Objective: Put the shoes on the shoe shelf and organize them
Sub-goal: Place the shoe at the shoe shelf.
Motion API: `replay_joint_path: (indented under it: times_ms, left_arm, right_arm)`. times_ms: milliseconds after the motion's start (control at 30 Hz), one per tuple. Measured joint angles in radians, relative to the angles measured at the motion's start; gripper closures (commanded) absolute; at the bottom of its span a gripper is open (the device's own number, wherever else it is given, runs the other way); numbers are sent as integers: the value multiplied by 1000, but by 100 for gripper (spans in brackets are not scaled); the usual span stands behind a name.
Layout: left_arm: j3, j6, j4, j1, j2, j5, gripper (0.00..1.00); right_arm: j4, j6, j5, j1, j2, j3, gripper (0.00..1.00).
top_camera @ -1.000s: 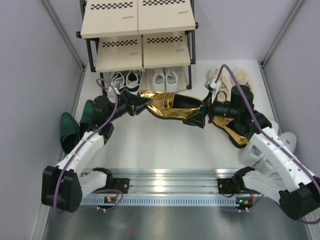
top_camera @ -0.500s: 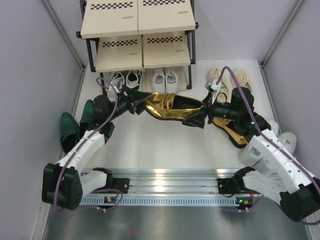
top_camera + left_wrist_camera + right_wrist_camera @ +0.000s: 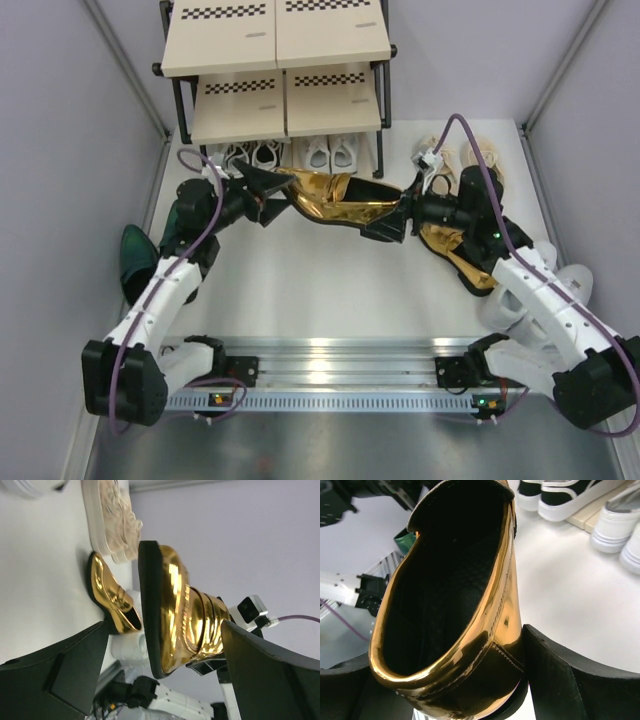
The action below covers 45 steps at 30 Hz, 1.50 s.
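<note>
My right gripper (image 3: pixel 395 218) is shut on the heel of a shiny gold loafer (image 3: pixel 340 200), which hangs level above the floor just in front of the shoe shelf (image 3: pixel 275 45). In the right wrist view both fingers (image 3: pixel 555 675) press the loafer's heel (image 3: pixel 470 605). My left gripper (image 3: pixel 275 185) stands open around the loafer's toe (image 3: pixel 180 610), with a gap on the sole side. The other gold loafer (image 3: pixel 462 258) lies on the floor under my right arm. Black-and-white sneakers (image 3: pixel 250 155) and white lace-ups (image 3: pixel 330 153) sit on the bottom tier.
Dark green loafers (image 3: pixel 135 262) lie by the left wall beside my left arm. Beige sneakers (image 3: pixel 480 155) sit right of the shelf. Chunky white sneakers (image 3: pixel 510 310) lie under my right arm near the right wall. The upper two shelf boards carry nothing.
My left gripper has opened around the loafer's toe. Both arms have carried the gold loafer farther back, toward the shelf.
</note>
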Motion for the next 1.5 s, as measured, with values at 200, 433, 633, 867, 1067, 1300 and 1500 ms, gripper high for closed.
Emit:
replay_joint_path:
  times_ms: [200, 433, 633, 867, 1067, 1300, 1500]
  left_arm:
    - [97, 120, -161, 84, -82, -59, 2]
    - [166, 234, -327, 106, -124, -95, 2]
    - [158, 256, -420, 110, -249, -136, 2]
    - [121, 253, -477, 110, -401, -189, 2]
    - [94, 236, -526, 110, -473, -231, 2]
    - [68, 224, -550, 110, -510, -267, 2]
    - [44, 212, -568, 110, -523, -280, 2]
  right_arm:
    - [-3, -21, 45, -33, 30, 17, 100]
    - [20, -45, 116, -34, 132, 112, 100]
    - [72, -63, 252, -22, 304, 275, 100]
    - [115, -105, 484, 56, 485, 426, 100]
    - [130, -123, 643, 138, 640, 554, 100]
    - [149, -120, 810, 181, 802, 742, 100]
    - [142, -81, 943, 209, 881, 859, 100]
